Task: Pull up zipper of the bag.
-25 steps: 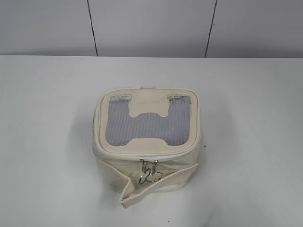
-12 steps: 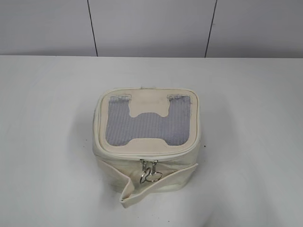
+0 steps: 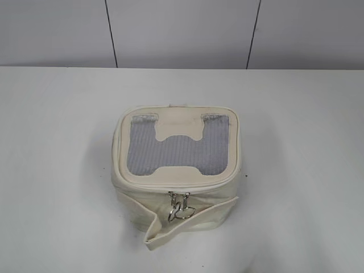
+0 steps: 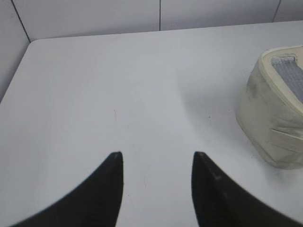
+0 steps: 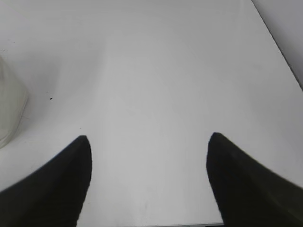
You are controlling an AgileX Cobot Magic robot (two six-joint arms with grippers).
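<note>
The bag (image 3: 177, 170) is a small boxy cream-white soft case with a grey mesh window in its lid, standing mid-table in the exterior view. The zipper (image 3: 180, 205) runs round the lid rim; its two silver sliders with ring pulls hang together at the front middle. A loose cream strap (image 3: 187, 224) droops across the front. No arm shows in the exterior view. My left gripper (image 4: 157, 158) is open and empty over bare table, with the bag (image 4: 274, 118) to its right. My right gripper (image 5: 149, 142) is open and empty; the bag's edge (image 5: 8, 113) shows at far left.
The white table (image 3: 57, 142) spreads on all sides of the bag. A grey panelled wall (image 3: 182, 31) stands behind its far edge. The table's left edge (image 4: 19, 61) shows in the left wrist view and its right edge (image 5: 279, 45) in the right wrist view.
</note>
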